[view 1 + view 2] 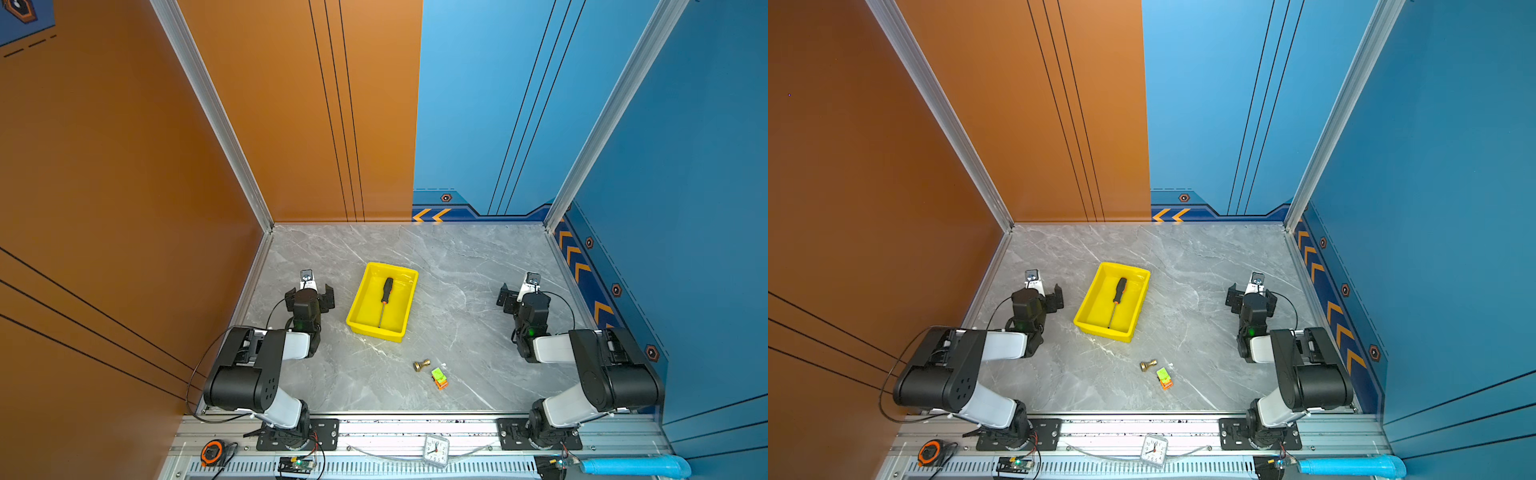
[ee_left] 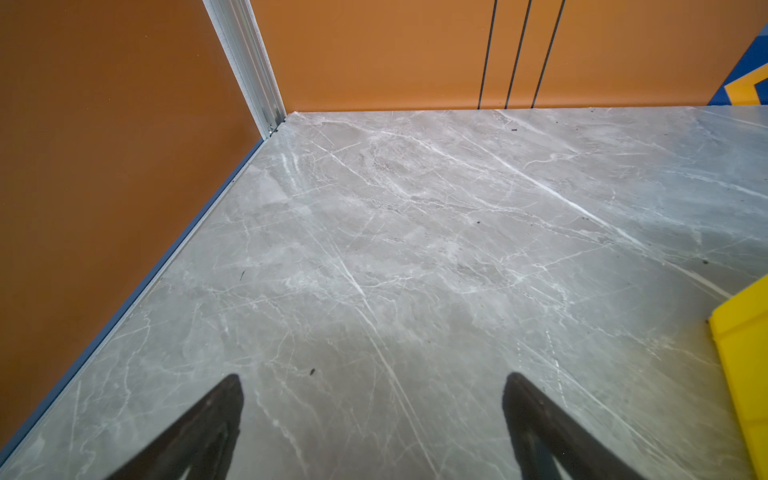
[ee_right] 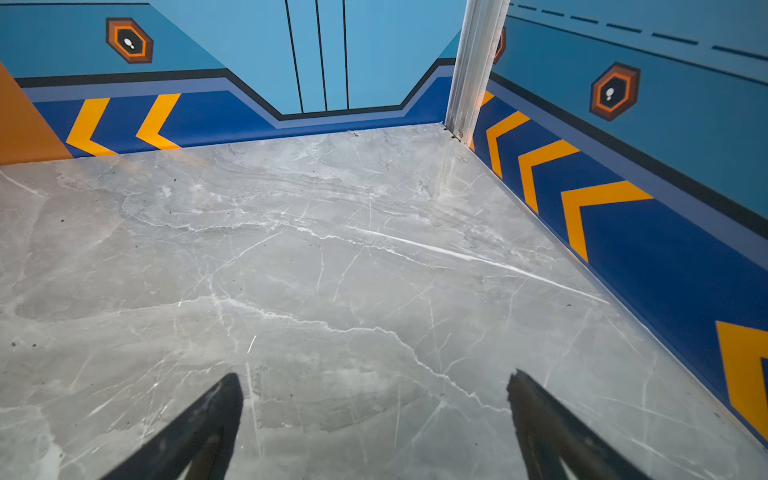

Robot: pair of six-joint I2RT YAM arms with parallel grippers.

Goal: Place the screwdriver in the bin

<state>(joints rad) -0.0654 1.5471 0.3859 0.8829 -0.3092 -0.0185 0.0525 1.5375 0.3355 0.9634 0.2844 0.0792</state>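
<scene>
The screwdriver (image 1: 385,300) (image 1: 1117,300), with black handle, orange-red collar and thin silver shaft, lies lengthwise inside the yellow bin (image 1: 358,311) (image 1: 1087,311) in both top views. My left gripper (image 1: 309,296) (image 1: 1038,294) hovers to the left of the bin, apart from it, open and empty. In the left wrist view its gripper (image 2: 372,388) shows bare marble between the black fingers (image 2: 224,407), and a corner of the bin (image 2: 744,357) shows at the edge. My right gripper (image 1: 521,296) (image 1: 1250,297) (image 3: 374,388) stands far right, open and empty.
A small brass knob-shaped piece (image 1: 420,365) and a green-and-orange block (image 1: 439,377) lie on the grey marble table (image 1: 457,291) in front of the bin. Orange and blue walls close in three sides. A clock (image 1: 436,451) and a tape measure (image 1: 212,452) sit on the front rail.
</scene>
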